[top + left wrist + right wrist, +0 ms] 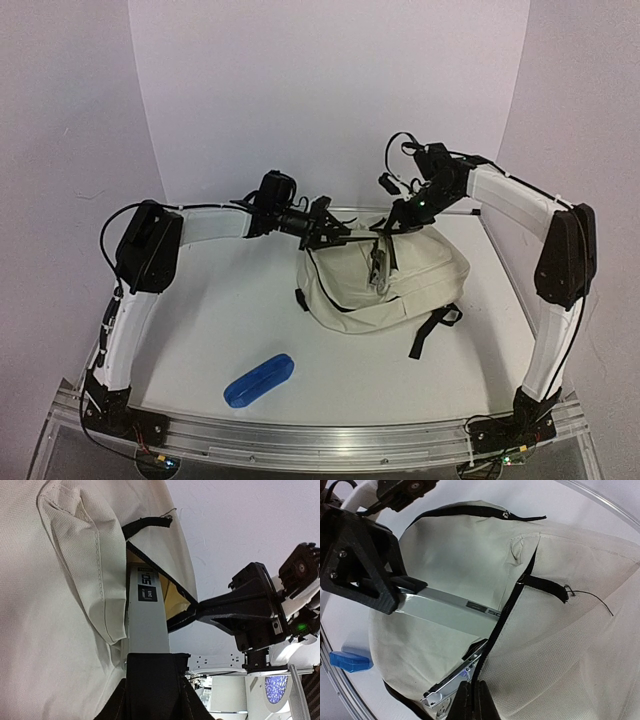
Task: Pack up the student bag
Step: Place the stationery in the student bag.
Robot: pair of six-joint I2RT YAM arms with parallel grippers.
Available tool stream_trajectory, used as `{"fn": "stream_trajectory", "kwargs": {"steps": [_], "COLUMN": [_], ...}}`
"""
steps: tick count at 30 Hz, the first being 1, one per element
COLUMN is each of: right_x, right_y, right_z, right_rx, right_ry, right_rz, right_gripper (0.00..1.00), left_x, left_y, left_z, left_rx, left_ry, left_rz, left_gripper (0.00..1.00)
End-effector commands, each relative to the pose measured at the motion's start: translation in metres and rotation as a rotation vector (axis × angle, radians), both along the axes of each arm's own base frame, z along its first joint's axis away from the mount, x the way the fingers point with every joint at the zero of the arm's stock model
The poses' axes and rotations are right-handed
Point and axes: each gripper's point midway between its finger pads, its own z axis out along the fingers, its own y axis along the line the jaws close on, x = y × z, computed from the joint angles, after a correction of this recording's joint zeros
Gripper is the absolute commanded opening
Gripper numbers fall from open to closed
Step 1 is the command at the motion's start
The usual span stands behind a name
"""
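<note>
The student bag point(400, 285) is a cream backpack lying mid-table with its black zipper open. My left gripper point(338, 236) is shut on a flat grey bar point(146, 625) with a black label. The bar's far end reaches into the bag's opening point(445, 611). From the right, my right gripper point(472, 689) is shut on the black zipper edge point(507, 610) of the bag point(560, 655) and holds the opening apart. A shiny metal item point(451, 686) lies in the opening just below the bar. In the top view the right gripper point(400, 220) sits at the bag's back rim.
A blue oblong pencil case point(259, 379) lies on the table near the front left, apart from the bag, and also shows in the right wrist view point(350, 660). A black strap point(432, 330) trails off the bag toward the front right. White walls enclose the table.
</note>
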Motion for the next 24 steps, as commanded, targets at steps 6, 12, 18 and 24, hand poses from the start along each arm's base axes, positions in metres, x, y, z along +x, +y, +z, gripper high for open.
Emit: {"fn": "stream_trajectory", "kwargs": {"steps": [6, 12, 18, 24], "right_x": [-0.021, -0.019, -0.012, -0.001], "right_y": [0.010, 0.054, 0.091, 0.095], "right_z": [0.030, 0.047, 0.054, 0.060], "right_rx": [0.097, 0.227, 0.302, 0.331], "right_ry": [-0.021, 0.011, 0.040, 0.035], "right_rz": [0.041, 0.063, 0.056, 0.040], "right_gripper": [0.00, 0.00, 0.00, 0.00], "left_x": [0.069, 0.081, 0.075, 0.047], "left_y": [0.005, 0.012, 0.016, -0.006], "left_z": [0.066, 0.061, 0.058, 0.037], "left_rx": [-0.273, -0.410, -0.369, -0.290], "left_ry": [-0.141, -0.052, -0.056, -0.011], "left_rz": [0.409, 0.570, 0.580, 0.454], "left_gripper": [0.00, 0.00, 0.00, 0.08]}}
